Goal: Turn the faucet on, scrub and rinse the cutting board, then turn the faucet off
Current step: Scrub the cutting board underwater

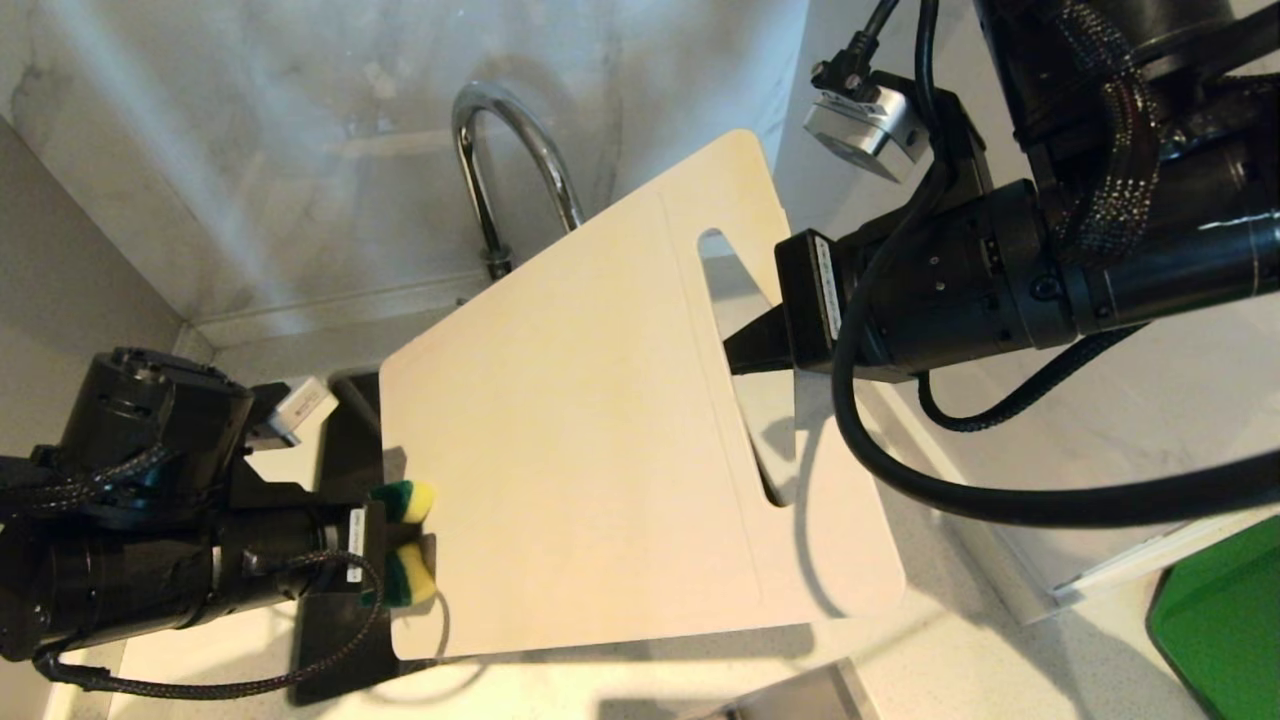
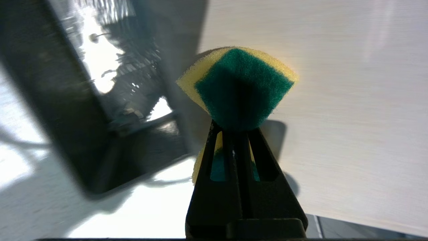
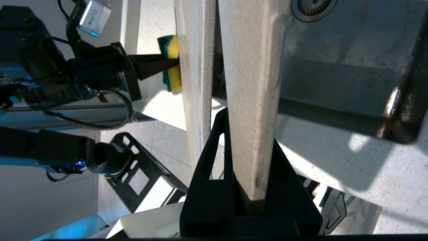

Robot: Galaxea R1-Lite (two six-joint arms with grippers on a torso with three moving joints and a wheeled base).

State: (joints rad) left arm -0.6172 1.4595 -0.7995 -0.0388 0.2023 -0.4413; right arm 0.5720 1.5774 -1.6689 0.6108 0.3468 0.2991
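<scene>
The off-white cutting board point(image 1: 600, 420) is held tilted above the sink point(image 3: 351, 67), in front of the chrome faucet point(image 1: 500, 150). The right gripper point(image 1: 750, 345) has its fingers clamped on the board's slotted end. The left gripper point(image 1: 425, 545) has its fingers squeezed on a yellow-green sponge point(image 2: 237, 87) pressed to the board's opposite edge.
</scene>
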